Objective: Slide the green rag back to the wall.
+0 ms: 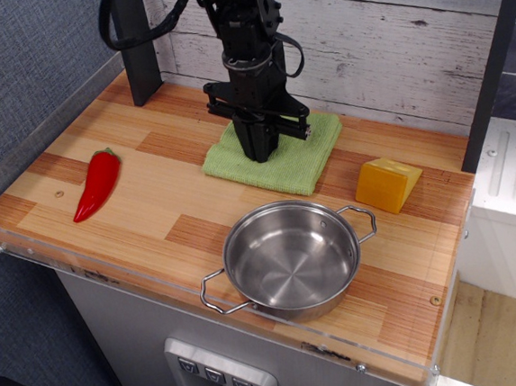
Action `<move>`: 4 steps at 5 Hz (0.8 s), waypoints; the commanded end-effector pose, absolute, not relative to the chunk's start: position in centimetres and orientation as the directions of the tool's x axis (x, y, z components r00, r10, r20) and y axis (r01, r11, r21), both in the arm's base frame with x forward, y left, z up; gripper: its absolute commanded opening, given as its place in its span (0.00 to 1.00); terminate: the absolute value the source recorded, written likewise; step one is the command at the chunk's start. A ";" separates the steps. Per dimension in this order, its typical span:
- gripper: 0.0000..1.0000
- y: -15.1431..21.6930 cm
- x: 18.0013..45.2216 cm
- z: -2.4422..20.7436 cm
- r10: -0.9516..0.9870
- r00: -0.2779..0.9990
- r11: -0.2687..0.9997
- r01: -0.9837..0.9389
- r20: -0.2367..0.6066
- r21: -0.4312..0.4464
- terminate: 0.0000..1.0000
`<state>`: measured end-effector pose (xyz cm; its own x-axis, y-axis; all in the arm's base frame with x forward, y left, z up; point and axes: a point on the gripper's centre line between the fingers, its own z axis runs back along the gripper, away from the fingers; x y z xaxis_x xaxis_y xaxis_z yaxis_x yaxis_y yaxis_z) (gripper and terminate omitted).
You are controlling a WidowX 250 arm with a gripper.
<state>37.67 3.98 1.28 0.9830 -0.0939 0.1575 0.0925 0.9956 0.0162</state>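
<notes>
The green rag [302, 159] lies flat on the wooden counter, its far edge close to the whitewashed plank wall [381, 47]. My black gripper [260, 153] points straight down and presses on the middle of the rag. Its fingers look closed together, with the tips on the cloth. The arm rises in front of the wall and hides part of the rag's far left corner.
A steel pan [291, 260] stands at the front of the counter [168, 201]. A yellow cheese wedge [387, 184] sits to the right of the rag. A red chili pepper [97, 183] lies at the left. A black post [135, 50] stands at the back left.
</notes>
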 end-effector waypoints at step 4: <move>1.00 4.9 38.5 5.7 -0.108 0.960 0.994 0.107 0.259 0.022 0.00</move>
